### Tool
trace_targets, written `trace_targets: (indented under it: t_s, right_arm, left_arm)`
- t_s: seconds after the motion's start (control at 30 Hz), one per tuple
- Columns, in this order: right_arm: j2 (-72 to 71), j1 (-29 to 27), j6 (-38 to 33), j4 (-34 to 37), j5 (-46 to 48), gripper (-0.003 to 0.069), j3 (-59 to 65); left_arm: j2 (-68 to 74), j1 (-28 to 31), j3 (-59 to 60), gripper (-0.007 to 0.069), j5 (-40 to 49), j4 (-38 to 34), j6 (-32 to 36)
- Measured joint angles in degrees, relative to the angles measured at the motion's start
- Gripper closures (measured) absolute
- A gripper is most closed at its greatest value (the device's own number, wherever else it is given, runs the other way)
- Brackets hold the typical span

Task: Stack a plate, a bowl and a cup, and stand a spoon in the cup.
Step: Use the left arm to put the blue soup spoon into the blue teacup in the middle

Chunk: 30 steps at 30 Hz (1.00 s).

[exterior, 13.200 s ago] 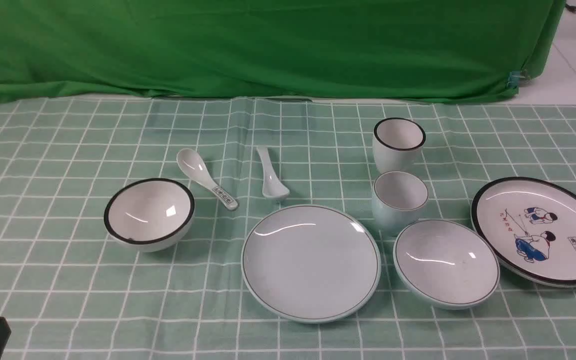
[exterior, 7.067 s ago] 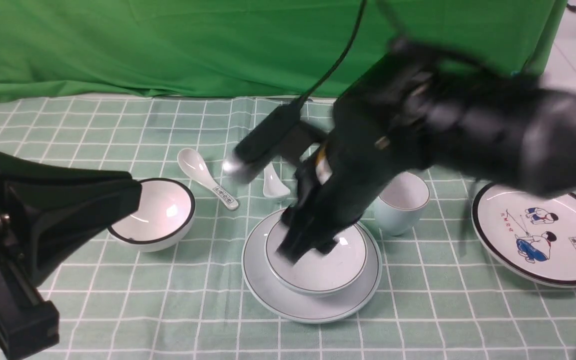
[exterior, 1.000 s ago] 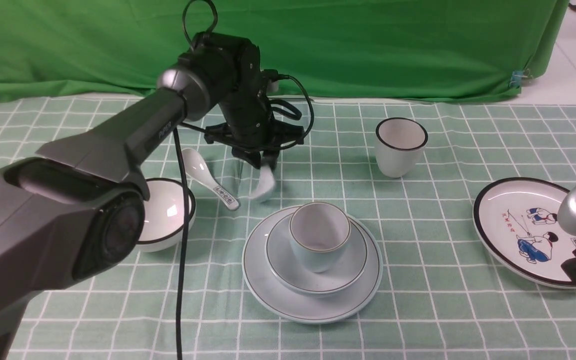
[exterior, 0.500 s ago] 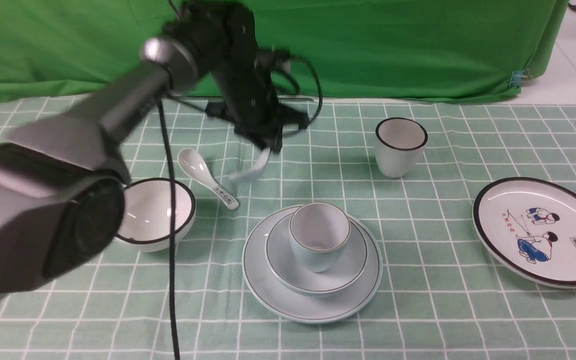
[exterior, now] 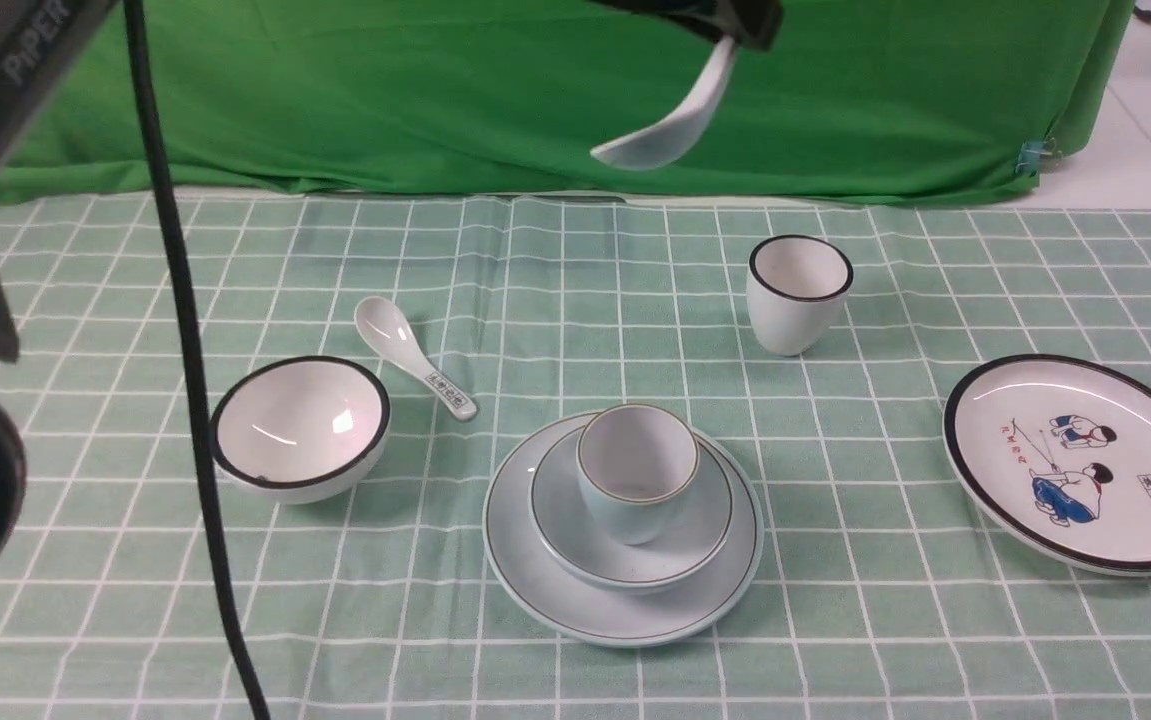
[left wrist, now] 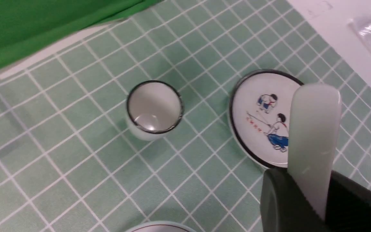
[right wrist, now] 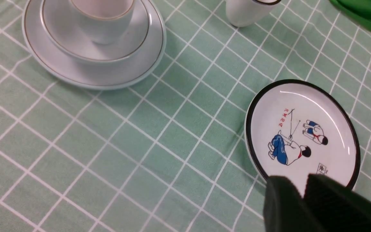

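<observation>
The pale blue-green plate (exterior: 535,590) lies at the front middle of the table. The bowl (exterior: 705,545) sits on it and the cup (exterior: 635,470) stands upright in the bowl. The stack also shows in the right wrist view: plate (right wrist: 108,80), bowl (right wrist: 75,48), cup (right wrist: 101,19). My left gripper (exterior: 745,25) is shut on the handle of the plain spoon (exterior: 670,120), high above the table, behind and to the right of the stack. In the left wrist view the spoon (left wrist: 312,135) sticks out of the gripper (left wrist: 307,193). My right gripper (right wrist: 303,190) is part open and empty over the near edge of the cartoon plate.
A black-rimmed bowl (exterior: 300,425) and a patterned spoon (exterior: 410,355) lie at the left. A black-rimmed cup (exterior: 800,290) stands at the back right. The cartoon plate (exterior: 1080,460) is at the far right. My left arm's cable (exterior: 185,350) hangs across the left foreground.
My left gripper has lifted the plain spoon off the table, high up and to the right. The right arm has left the front view.
</observation>
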Motion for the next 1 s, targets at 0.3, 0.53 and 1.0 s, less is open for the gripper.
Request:
trace_targets:
  t_s: [0.3, 0.53, 1.0]
  right_arm:
    - [-0.3, 0.0, 0.0, 0.0, 0.0, 0.0515, 0.0]
    - [-0.3, 0.0, 0.0, 0.0, 0.0, 0.0515, 0.0]
    - [-0.4, 0.0, 2.6, 0.0, -3.9, 0.0515, 0.0]
  left_arm:
    - [-7.0, -8.9, 2.0, 0.0522, 0.1, 12.4, -1.2]
    - [-16.1, -15.0, 18.0, 0.0522, -0.7, 17.7, -0.5]
    - [-45.0, -14.6, 91.8, 0.0522, -93.4, 17.7, -6.0]
